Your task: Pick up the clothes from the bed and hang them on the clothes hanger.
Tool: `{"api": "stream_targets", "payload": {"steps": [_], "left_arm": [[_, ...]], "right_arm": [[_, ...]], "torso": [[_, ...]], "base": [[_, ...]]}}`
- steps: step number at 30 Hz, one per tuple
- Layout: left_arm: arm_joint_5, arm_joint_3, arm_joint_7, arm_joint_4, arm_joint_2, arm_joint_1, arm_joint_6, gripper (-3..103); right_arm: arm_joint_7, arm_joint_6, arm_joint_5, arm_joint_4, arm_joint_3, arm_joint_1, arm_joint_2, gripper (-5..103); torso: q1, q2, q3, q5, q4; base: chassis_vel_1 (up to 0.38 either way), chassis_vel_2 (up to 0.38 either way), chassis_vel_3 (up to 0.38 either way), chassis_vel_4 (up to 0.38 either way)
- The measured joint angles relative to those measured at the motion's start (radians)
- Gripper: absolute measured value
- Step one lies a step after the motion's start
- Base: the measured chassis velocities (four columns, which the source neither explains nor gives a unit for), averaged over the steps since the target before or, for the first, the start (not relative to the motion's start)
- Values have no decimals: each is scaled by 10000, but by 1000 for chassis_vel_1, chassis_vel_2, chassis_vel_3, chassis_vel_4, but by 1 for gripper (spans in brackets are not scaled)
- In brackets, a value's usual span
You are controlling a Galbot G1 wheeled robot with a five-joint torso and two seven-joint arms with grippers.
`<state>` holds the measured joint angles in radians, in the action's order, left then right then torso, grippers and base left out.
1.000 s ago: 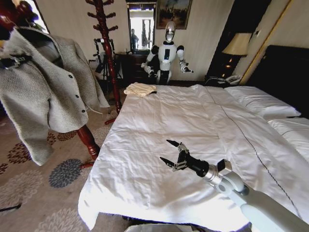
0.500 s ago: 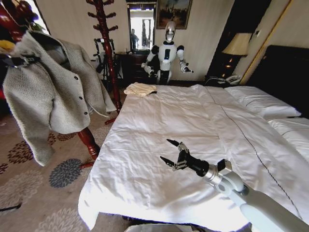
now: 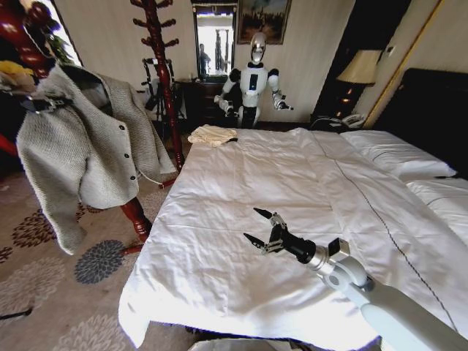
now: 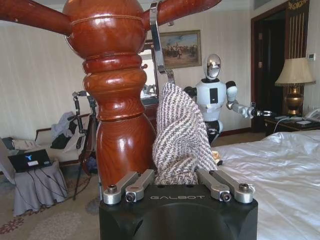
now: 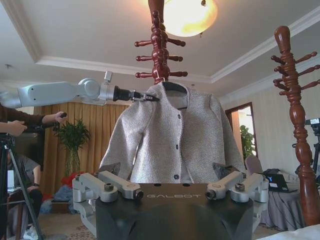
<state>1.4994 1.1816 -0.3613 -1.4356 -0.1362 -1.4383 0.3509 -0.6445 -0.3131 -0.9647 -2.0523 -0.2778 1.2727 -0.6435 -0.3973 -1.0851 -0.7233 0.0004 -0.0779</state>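
The bed [image 3: 241, 219] takes up most of the head view, a wide slab of rumpled white duvet crossed by a thin dark stitched line, with plump white pillows [image 3: 395, 157] against a dark headboard [image 3: 431, 110]. Beside it rises a reddish-brown coat stand [image 5: 160, 45] of glossy turned wood, bulbous in the left wrist view and ringed with short pegs higher up; a second like it [image 3: 162, 66] stands farther back. The grey-beige cardigan [image 3: 88, 146] hangs off the bed against the near stand, its coarse diagonal knit, dark round buttons and long drooping sleeves plain in the right wrist view, where its shoulders drape over the slim black hanger [image 5: 175, 87]. The left gripper [image 5: 144, 97], at the end of a silver arm, is clamped on the cardigan's shoulder; in its own view a fold of the knit bulges between its metal fingers [image 4: 131, 186], next to the thin silver wire hook [image 4: 156, 40]. The right gripper [image 3: 262, 230] hovers well above the duvet with its black fingers spread and nothing between them. A small cream-yellow folded cloth [image 3: 212, 134] lies at the bed's far corner. Both gripper housings carry the raised word GALBOT.
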Motion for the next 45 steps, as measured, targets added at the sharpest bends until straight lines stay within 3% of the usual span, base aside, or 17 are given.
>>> {"api": "stream_targets", "payload": {"steps": [9,11,14,17,25,28,31,45], "left_arm": [[-154,-130,96,-307,293,111,-383,19],[-165,-168,157,-403,384,129,-568,30],[-220,-183,158,-458,463,174,-786,36],[-324,-207,124,-651,671,292,-1144,52],[-604,-212,151,-1024,1158,477,-1222,75],[-939,-215,101,-1246,1576,587,-1291,91],[-1194,-210,10,-1455,1835,661,-1386,98],[-1952,-26,-117,-3053,3225,1138,-1789,100]], "right_arm": [[-8,-10,16,71,-63,54,-64,100],[-10,-15,22,71,-121,113,-64,100],[-12,-23,45,59,-200,197,-55,100],[-13,-29,61,3,-290,284,-41,100],[-6,-29,68,-68,-363,370,-17,100],[0,-28,86,-75,-418,441,-15,100],[1,-27,94,-77,-469,501,-15,100],[14,-27,61,112,-520,452,-30,100]], "torso": [[0,-1,0,-1,-1],[-1,0,-1,-6,-2],[0,0,-1,-6,0],[0,0,-1,-4,0],[0,0,-1,-3,-1],[0,0,-1,-3,0],[0,0,-1,-4,0],[0,0,-1,-3,-1]], "base": [[0,0,0,0],[0,0,0,0],[0,0,0,0],[0,0,0,0],[0,0,0,0],[0,0,0,0],[0,0,0,0],[0,0,0,0]]}}
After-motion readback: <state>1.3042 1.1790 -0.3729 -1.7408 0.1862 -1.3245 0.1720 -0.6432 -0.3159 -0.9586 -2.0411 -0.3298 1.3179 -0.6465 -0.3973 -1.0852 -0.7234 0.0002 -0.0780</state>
